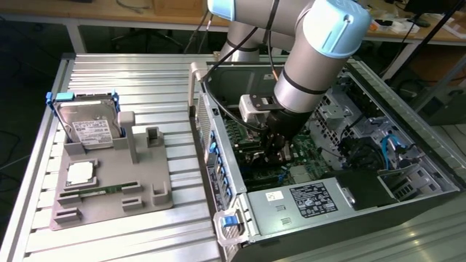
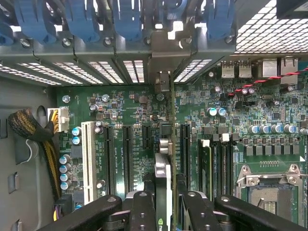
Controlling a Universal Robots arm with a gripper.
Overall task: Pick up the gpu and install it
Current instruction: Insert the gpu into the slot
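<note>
Gpu [image 2: 163, 159]: edge-on, clenched between the fingers [image 2: 142, 211] over the motherboard [image 2: 120, 106] inside the computer case [image 1: 306, 204], bracket toward the 12 o'clock rear slots; judged best kept vertical and slot-aligned.

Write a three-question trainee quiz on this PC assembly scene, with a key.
1. True or false: the gripper is shut on the gpu, holding it edge-on above the motherboard.
2. Where does the hard drive sit? A) inside the computer case B) upright in the gray fixture tray C) in the gripper
3. Fill in: the card's metal bracket points toward the row of blue ____ at the case's rear wall.

Key: 1 true; 2 B; 3 clips
</note>
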